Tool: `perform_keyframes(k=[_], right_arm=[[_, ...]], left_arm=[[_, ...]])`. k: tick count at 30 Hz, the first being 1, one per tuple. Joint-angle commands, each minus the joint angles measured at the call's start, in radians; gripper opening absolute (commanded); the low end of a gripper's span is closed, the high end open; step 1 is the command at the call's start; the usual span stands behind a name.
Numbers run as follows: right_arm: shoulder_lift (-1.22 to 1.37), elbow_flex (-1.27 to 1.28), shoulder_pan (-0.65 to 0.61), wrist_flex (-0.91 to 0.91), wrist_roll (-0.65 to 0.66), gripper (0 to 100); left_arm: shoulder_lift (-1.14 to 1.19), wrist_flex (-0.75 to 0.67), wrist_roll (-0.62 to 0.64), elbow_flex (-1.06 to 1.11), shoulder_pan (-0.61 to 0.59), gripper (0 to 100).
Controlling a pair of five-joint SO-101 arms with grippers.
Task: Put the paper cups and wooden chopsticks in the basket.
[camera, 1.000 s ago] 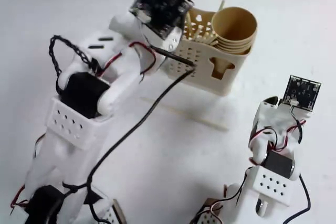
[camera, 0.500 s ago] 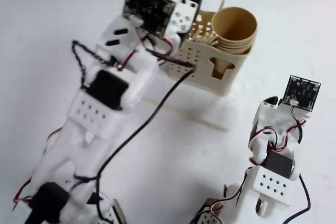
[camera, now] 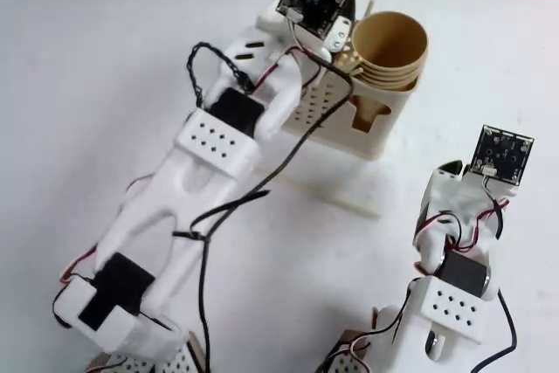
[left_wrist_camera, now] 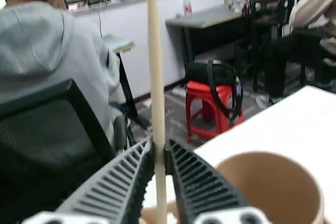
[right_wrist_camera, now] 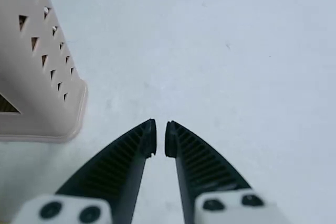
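Stretched over the pale, perforated plastic basket, the left jaws are clamped on a slim wooden chopstick. It is held upright, likely so it drops tip-first among the sticks already inside. A nested stack of smooth tan paper cups stands in the basket's right end. Another chopstick lies flat on the white counter just in front. The ribbed black right jaws are nearly together on nothing, parked low beside the basket's corner.

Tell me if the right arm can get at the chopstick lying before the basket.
Probably yes: the chopstick lies on bare table near the right gripper, with nothing between them.
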Motion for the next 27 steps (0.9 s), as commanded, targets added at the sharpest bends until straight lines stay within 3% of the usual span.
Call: perform_keyframes(k=[1,11,14,16,20,27], right_arm=[[-0.021,-0.014,0.001,-0.022,0.002,4.9],[-0.021,-0.014,0.001,-0.022,0.002,4.9],[-0.021,-0.014,0.001,-0.022,0.002,4.9],[-0.021,-0.014,0.001,-0.022,0.002,4.9],[-0.021,-0.014,0.001,-0.022,0.002,4.9],[-0.019,-0.015,-0.001,-0.019,0.044,4.9]], left_arm=[[-0.015,0.109,0.014,-0.029,-0.03,14],[-0.229,0.575,0.006,-0.198,-0.087,13],[-0.34,0.658,0.005,-0.183,-0.111,7],[-0.414,0.701,-0.017,-0.152,-0.127,2],[-0.575,0.75,-0.101,-0.034,-0.154,2],[-0.908,0.749,-0.107,0.269,-0.216,2]])
